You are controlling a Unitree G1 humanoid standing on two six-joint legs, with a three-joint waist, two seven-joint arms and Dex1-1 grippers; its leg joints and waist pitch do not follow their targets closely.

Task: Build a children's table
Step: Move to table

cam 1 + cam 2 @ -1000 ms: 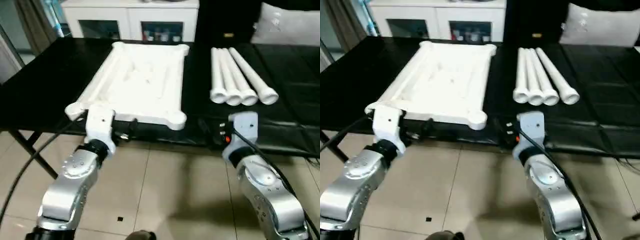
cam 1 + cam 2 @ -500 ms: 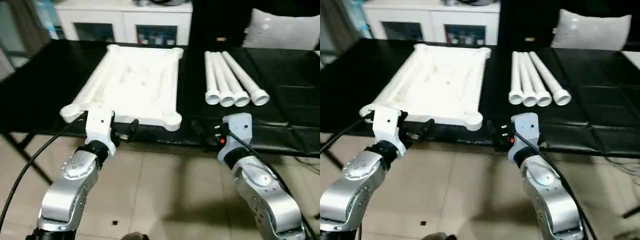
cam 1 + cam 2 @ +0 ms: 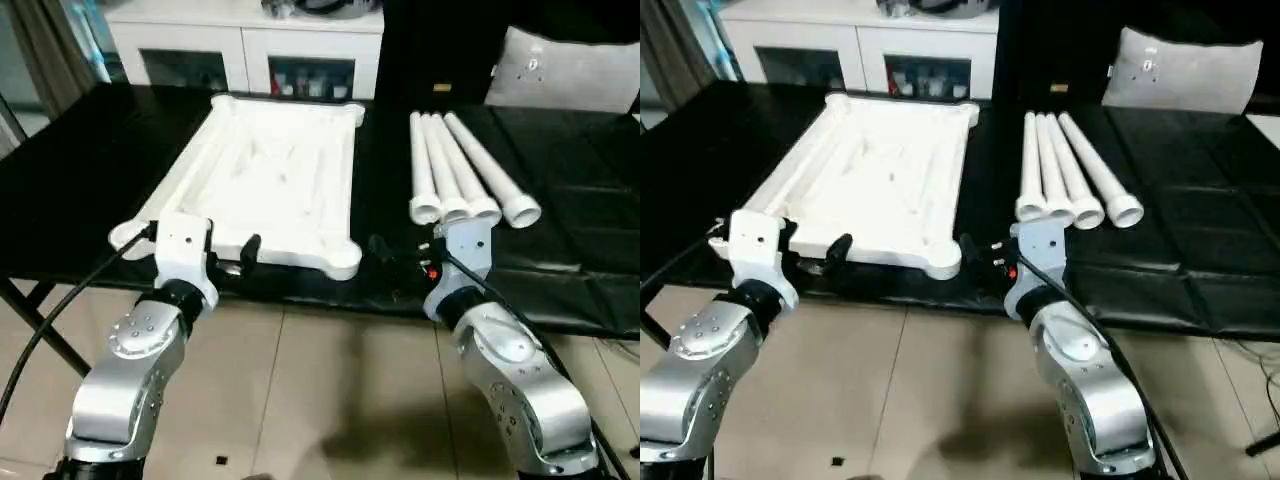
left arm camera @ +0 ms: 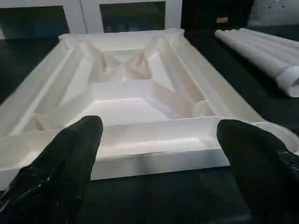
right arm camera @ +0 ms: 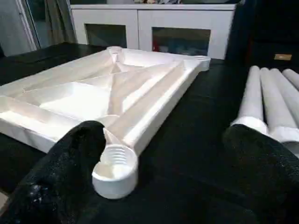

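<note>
Hovering nearest, at the counter's front edge: left gripper (image 4: 154,158), black two-finger type on a silver forearm, jaws spread wide and empty, facing the near short side of the tabletop. Right gripper (image 5: 159,172), same type, jaws likewise spread wide and grasping nothing, aimed at the gap between tabletop and legs, near the tabletop's front-right socket.

Lying on the counter (image 3: 80,170), a large black-covered work surface: white rectangular plastic tabletop (image 3: 275,170), upside down, ribbed underside up, round sockets at the corners, long axis running away from the robot, on the robot's left half.

Beside it on the right, apart from it: four long tapered white tubular legs (image 3: 462,170), laid side by side and touching, wide open ends toward the robot.

Behind the counter: white cabinet (image 3: 250,45) with glazed doors; grey cushion (image 3: 560,70).
</note>
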